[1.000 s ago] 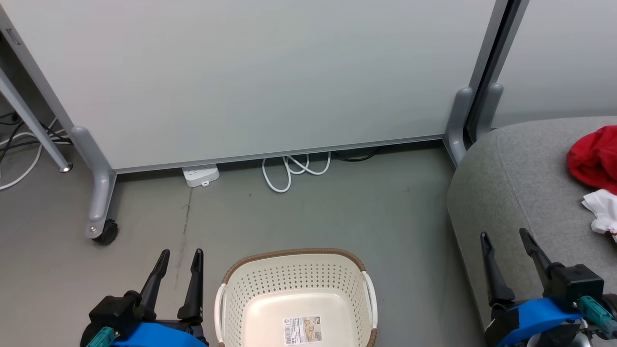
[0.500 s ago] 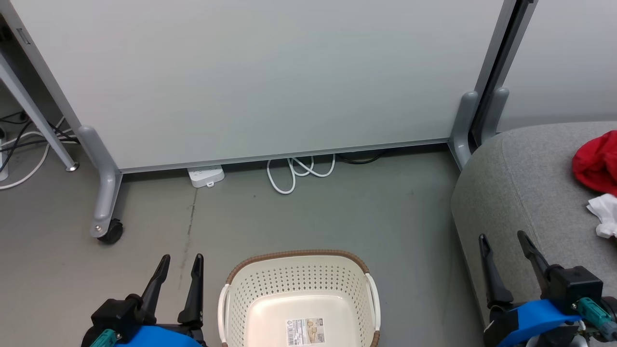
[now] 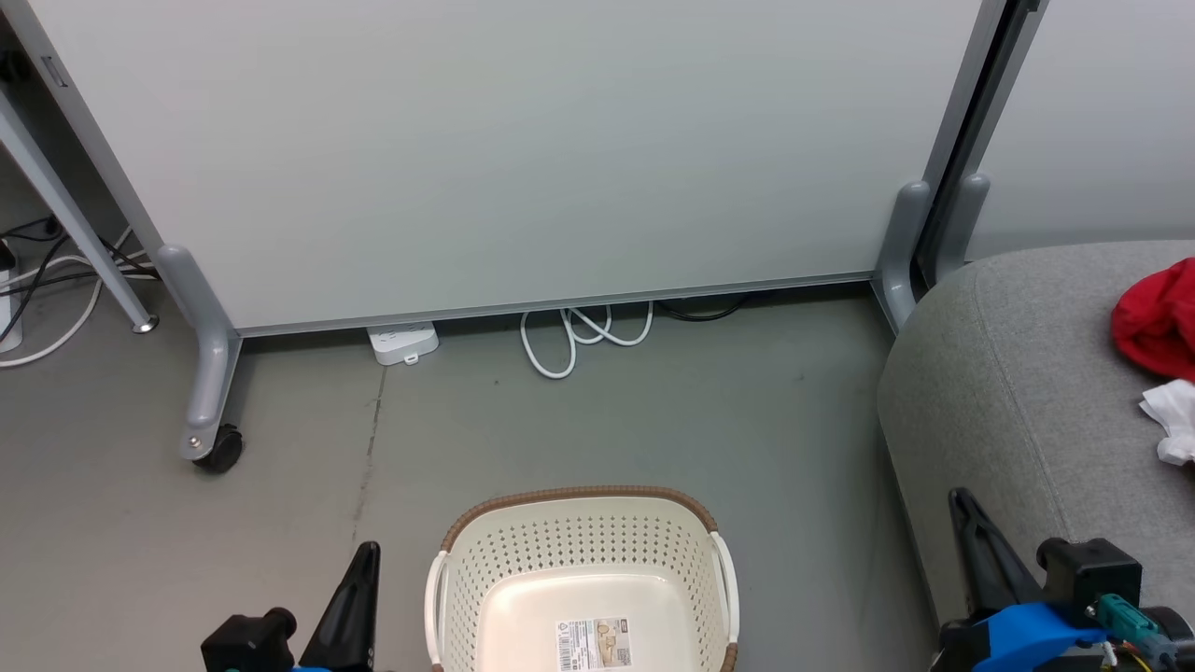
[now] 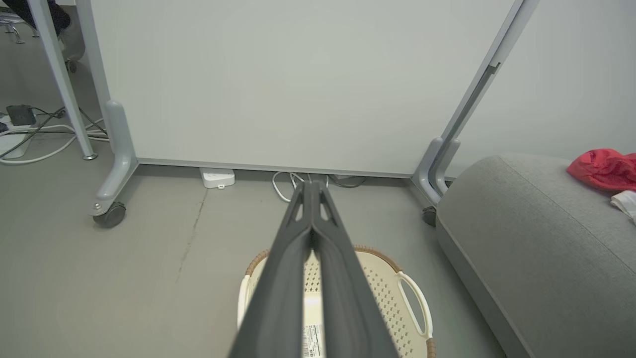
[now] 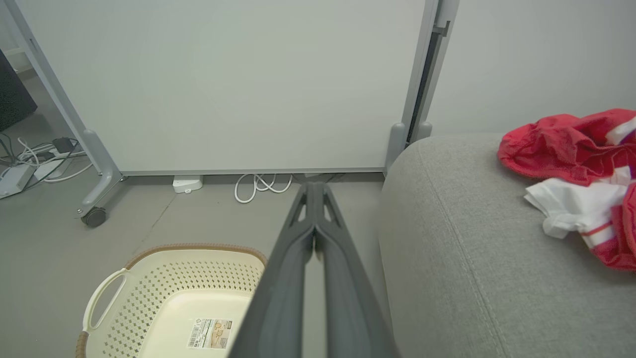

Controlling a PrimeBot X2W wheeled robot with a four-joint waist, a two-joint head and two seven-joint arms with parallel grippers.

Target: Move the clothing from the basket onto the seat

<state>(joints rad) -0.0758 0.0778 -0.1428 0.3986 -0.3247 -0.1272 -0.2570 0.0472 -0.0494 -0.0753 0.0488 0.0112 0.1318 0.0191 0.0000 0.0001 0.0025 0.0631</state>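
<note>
**Head view.** The basket stands upright on the floor, near the side of the seat and apart from it. The bottom of the basket shows 1 label. The clothing lies on top of the seat, well apart from the rounded seat edge that faces the basket. It shows as 1 red heap with 1 white piece just beside it. The left jaws stand above the floor, just beside the left side of the basket. They are pressed together and hold nothing. The right jaws stand in front of the side of the seat, also pressed together and empty. Beyond the basket stands 1 grey partition panel on a leg with 1 caster. On the floor at the lower edge of the panel lie 1 white power strip and 1 coiled white cable.

**Left wrist view.** The 2 fingers of the left jaws meet along their length, tips touching, with nothing between them. The basket lies under them. The seat is to the right, with the clothing on its top.

**Right wrist view.** The 2 fingers of the right jaws meet at the tips and are empty. In this view they stand between the basket and the seat. The clothing on the seat top is red fabric with white parts, and 1 red stripe shows on the white.
</note>
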